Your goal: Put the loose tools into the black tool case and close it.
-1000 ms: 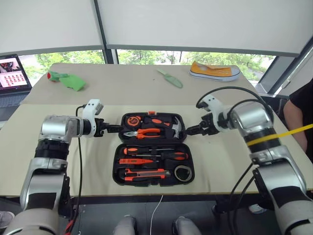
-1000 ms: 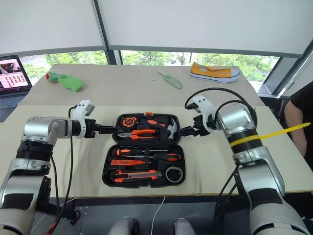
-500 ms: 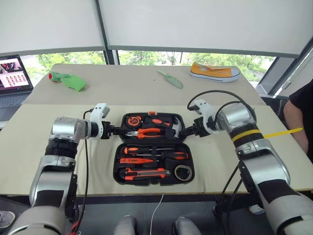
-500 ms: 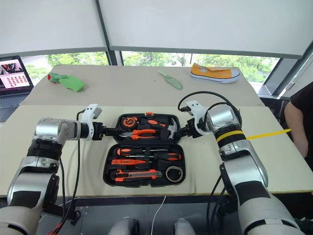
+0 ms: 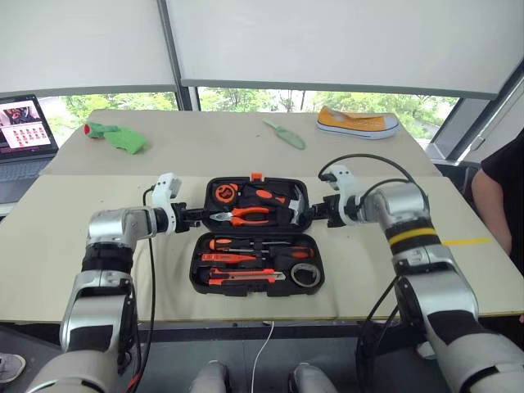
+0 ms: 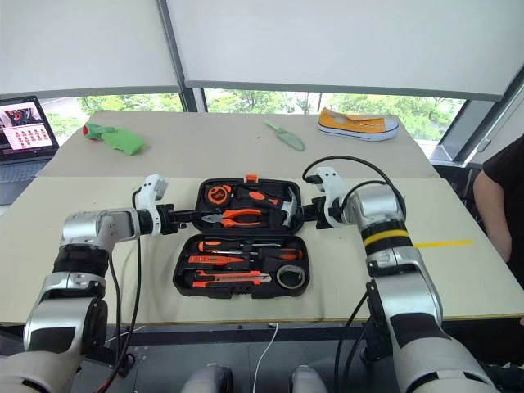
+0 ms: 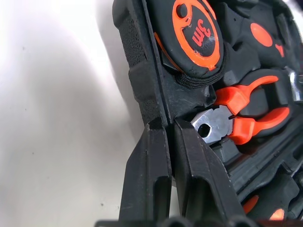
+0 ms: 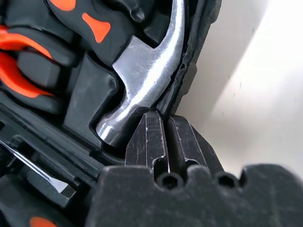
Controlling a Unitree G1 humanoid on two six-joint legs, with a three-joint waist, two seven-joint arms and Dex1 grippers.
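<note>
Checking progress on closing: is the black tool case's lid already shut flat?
No. The black tool case lies open, its lid half showing the pliers and hammer inside.

laptop (image 5: pixel 23 131) cut off at frame edge

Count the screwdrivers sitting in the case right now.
3, all in the near half of the black tool case: two black-and-orange-handled screwdrivers and a slim all-orange screwdriver.

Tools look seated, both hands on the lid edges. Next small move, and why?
Probably lift the lid with both hands and fold it toward the robot. The left hand and right hand are shut on the lid's side rims, the tools sit in their slots, and the case lies open.
</note>
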